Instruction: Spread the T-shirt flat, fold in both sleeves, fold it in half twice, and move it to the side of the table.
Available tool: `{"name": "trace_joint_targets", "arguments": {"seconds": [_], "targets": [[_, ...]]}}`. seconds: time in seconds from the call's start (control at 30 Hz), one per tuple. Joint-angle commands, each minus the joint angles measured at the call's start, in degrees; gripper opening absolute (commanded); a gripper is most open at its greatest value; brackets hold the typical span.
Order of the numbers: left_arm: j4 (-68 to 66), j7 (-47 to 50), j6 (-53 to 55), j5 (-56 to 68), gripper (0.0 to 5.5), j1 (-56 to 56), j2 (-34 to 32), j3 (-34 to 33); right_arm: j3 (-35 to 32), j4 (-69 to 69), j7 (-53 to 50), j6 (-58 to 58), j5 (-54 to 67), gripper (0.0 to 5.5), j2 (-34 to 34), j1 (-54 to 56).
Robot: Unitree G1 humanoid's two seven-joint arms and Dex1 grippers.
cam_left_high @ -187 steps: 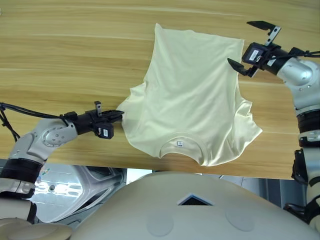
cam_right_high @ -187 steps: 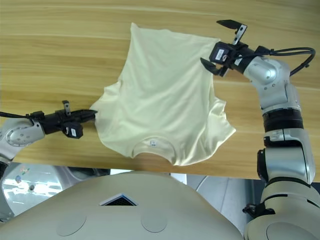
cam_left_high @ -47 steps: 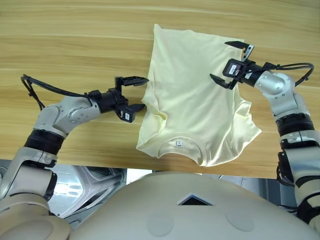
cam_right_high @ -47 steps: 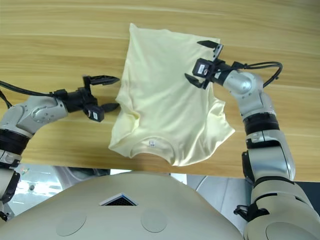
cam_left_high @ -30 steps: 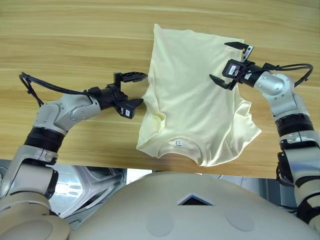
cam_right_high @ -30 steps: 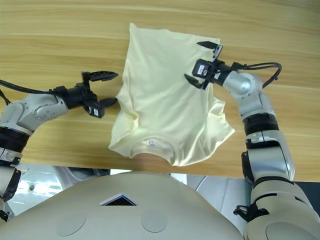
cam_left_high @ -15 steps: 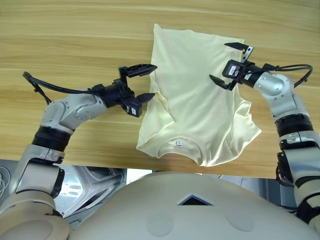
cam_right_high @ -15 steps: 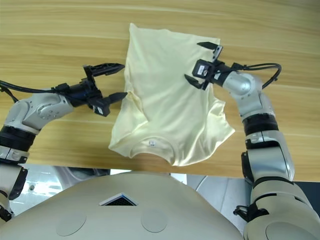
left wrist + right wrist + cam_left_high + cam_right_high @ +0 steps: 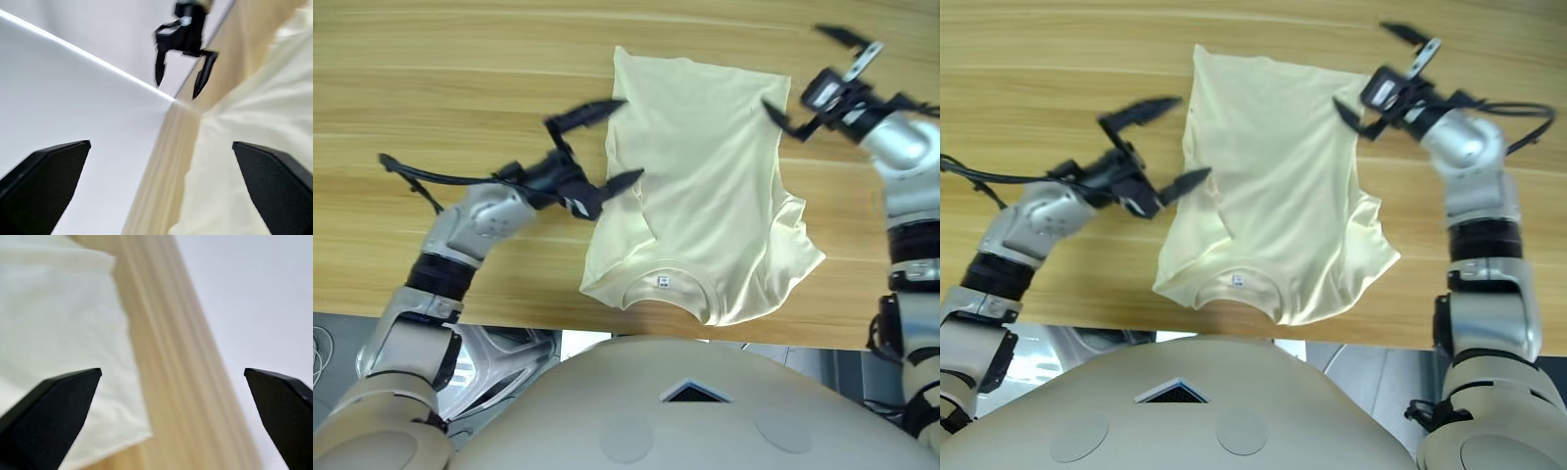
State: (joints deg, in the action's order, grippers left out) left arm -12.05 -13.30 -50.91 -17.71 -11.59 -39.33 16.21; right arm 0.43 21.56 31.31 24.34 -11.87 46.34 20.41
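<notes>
A pale yellow T-shirt lies on the wooden table with its collar at the near edge. Its left side is folded inward. The right sleeve sticks out, rumpled. My left gripper is open and hovers over the shirt's left edge, with nothing between its fingers. My right gripper is open too, raised by the shirt's far right corner. In the left wrist view, the shirt lies ahead and the right gripper hangs farther off. The right wrist view looks down on the shirt's corner.
Bare wooden tabletop stretches to the left of the shirt and beyond it. The table's near edge runs just under the collar. A narrower strip of table lies right of the shirt.
My left gripper has risen and pushed in over the shirt's left edge. My right gripper has lifted slightly near the far right corner. The shirt's left side has been folded inward.
</notes>
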Motion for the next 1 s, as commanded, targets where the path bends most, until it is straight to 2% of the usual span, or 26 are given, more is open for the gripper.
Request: {"name": "trace_joint_targets", "arguments": {"seconds": [0.03,0.13,0.23,0.43,0.6,0.77,1.0], "targets": [[0.08,-1.98,1.37,2.33,5.39,1.9,-1.32,-2.76,-5.64,-8.62,2.22,-3.38,-2.07,5.4,9.11,-8.63],[1.47,-2.18,2.0,3.18,5.39,3.84,-0.68,-3.72,-7.06,-12.94,5.05,-4.53,-7.88,5.4,16.76,-18.47],[1.39,-1.99,2.4,2.03,5.39,6.32,-1.07,-5.28,-4.55,-18.55,13.25,-3.6,-9.33,5.4,22.32,-29.51],[1.8,-2.45,2.71,0.05,5.39,8.8,-1.24,-6.41,-2.9,-27.38,25.87,0.09,-0.75,5.4,26.63,-39.38],[3.39,-2.59,2.92,-0.61,5.39,11.36,-1.52,-7.6,-1.09,-29.79,29.38,1.98,0.59,5.4,26.84,-44.86],[4.82,-3.3,3.16,-0.52,5.39,12.03,-1.47,-8.38,2.43,-28.48,27.9,1.97,-1.78,5.4,23.73,-44.56],[5.71,-2.97,3.48,-2.02,5.39,12.79,-1.18,-8.93,3.53,-25.34,26.46,1.36,-4.26,5.4,22.56,-42.6]]}}
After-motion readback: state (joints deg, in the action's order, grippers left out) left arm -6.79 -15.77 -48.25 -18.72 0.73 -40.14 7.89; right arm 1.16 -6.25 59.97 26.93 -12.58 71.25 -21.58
